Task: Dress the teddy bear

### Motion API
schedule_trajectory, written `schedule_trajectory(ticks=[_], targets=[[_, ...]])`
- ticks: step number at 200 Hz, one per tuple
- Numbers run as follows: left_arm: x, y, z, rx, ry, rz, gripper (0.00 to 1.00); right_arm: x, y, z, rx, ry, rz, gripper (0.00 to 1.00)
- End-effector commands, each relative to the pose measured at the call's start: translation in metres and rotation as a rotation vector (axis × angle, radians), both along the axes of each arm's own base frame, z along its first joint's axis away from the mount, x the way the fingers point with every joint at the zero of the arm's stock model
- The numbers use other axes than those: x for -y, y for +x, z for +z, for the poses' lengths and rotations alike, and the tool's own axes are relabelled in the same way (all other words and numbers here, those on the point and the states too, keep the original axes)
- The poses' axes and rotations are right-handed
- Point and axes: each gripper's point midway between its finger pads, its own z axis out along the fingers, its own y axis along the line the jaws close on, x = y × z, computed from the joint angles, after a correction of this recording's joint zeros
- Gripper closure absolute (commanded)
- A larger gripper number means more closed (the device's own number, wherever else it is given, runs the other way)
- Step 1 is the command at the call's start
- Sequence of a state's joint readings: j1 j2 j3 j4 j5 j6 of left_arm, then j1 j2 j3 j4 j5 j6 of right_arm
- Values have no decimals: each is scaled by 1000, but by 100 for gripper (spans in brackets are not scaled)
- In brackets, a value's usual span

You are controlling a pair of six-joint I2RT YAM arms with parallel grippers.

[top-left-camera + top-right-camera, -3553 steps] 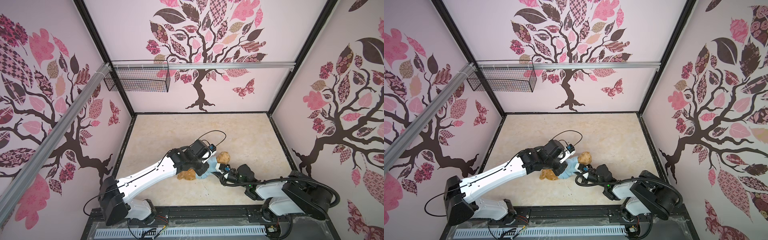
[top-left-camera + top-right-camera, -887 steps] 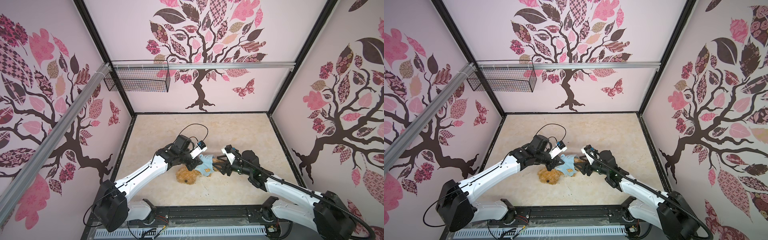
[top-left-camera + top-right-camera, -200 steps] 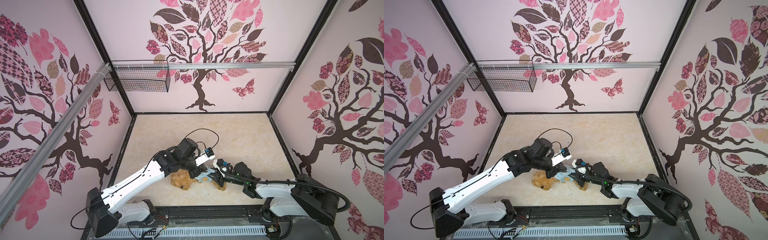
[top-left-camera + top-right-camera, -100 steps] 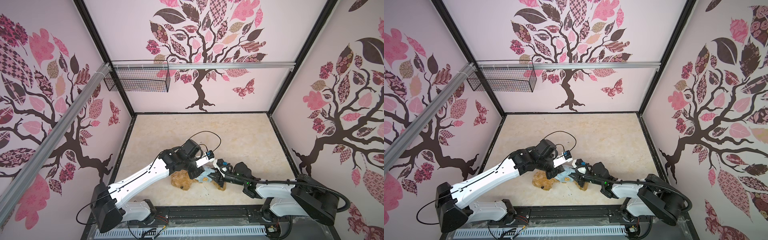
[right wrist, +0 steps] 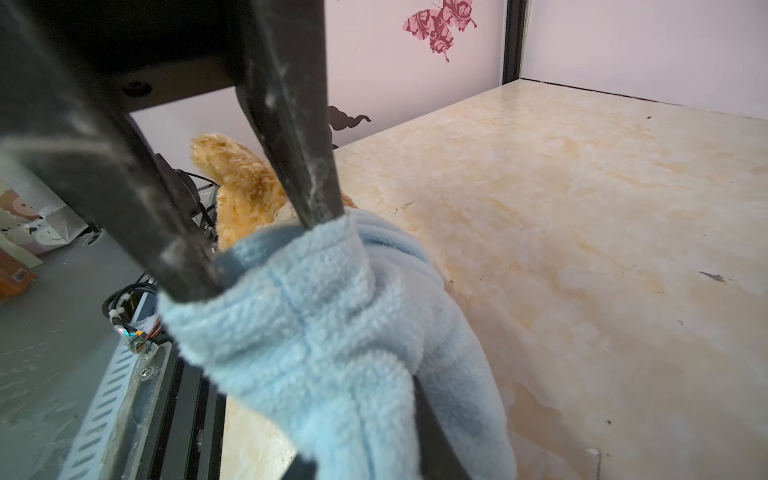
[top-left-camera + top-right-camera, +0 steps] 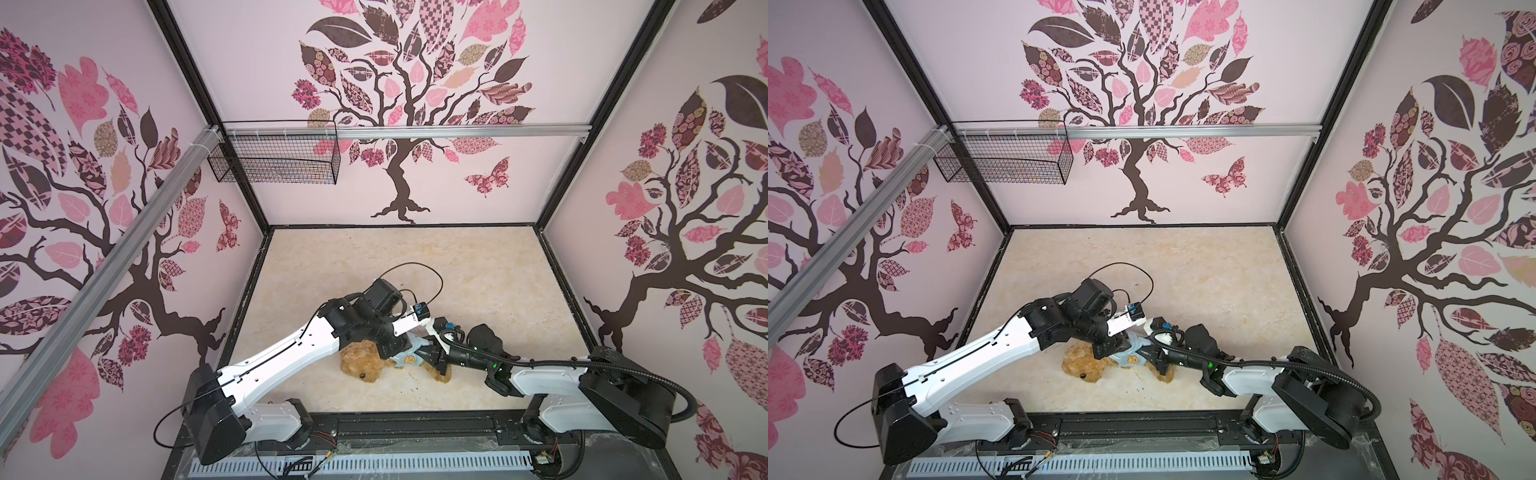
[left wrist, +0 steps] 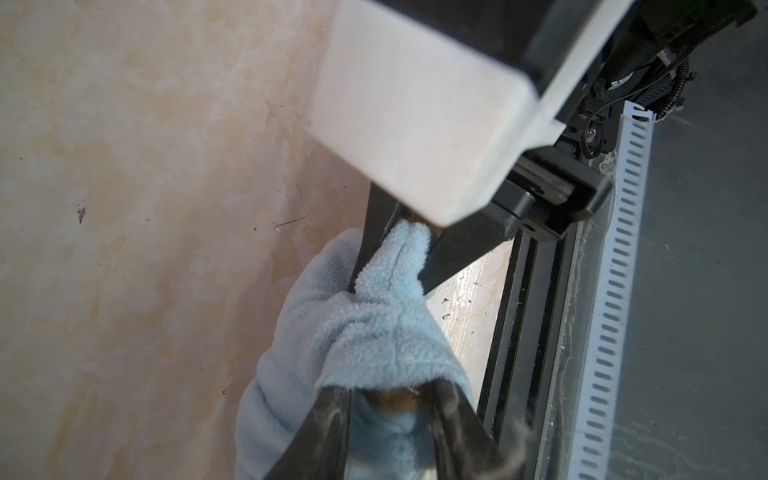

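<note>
1. The teddy bear (image 6: 362, 365) lies on the table (image 6: 457, 266) at lower centre in both top views, head toward the left. It has not shifted over the last second. The light blue shirt (image 6: 405, 361) is bunched around its middle.
2. My left gripper (image 7: 386, 395) has just let its fingers part from nearly closed. They now stand apart at the bottom of the left wrist view, with the shirt hem draped over their tips and fur showing in the gap.
3. My right gripper (image 5: 253, 249) keeps narrow fingers pinched on a fold of the shirt.
4. I judge the left is either letting go to regrip or stretching the opening. Either way, dressing looks partway done.
5. From above, both grippers cover the bear's torso and arms. I cannot tell whether an arm is through a sleeve, or whether the left fingertips sit inside the shirt.
</note>
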State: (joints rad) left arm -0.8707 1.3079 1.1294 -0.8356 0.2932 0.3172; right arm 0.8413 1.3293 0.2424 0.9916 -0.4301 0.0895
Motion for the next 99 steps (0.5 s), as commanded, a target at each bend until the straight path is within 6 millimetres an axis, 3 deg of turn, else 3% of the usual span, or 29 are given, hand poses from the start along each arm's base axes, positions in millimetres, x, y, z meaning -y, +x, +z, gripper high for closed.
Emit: schedule_trajectory(ticks=[1, 61, 85, 99], targets=[[6, 2, -11, -12, 13, -19, 62, -13, 0, 46, 47, 149, 51, 78], [5, -4, -41, -78, 68, -36, 58, -15, -1, 100, 61, 315, 66, 79], [7, -4, -42, -96, 67, -38, 71, -14, -3, 117, 65, 369, 79, 79], [11, -2, -31, -87, 39, -31, 80, -13, -1, 110, 70, 347, 58, 79]])
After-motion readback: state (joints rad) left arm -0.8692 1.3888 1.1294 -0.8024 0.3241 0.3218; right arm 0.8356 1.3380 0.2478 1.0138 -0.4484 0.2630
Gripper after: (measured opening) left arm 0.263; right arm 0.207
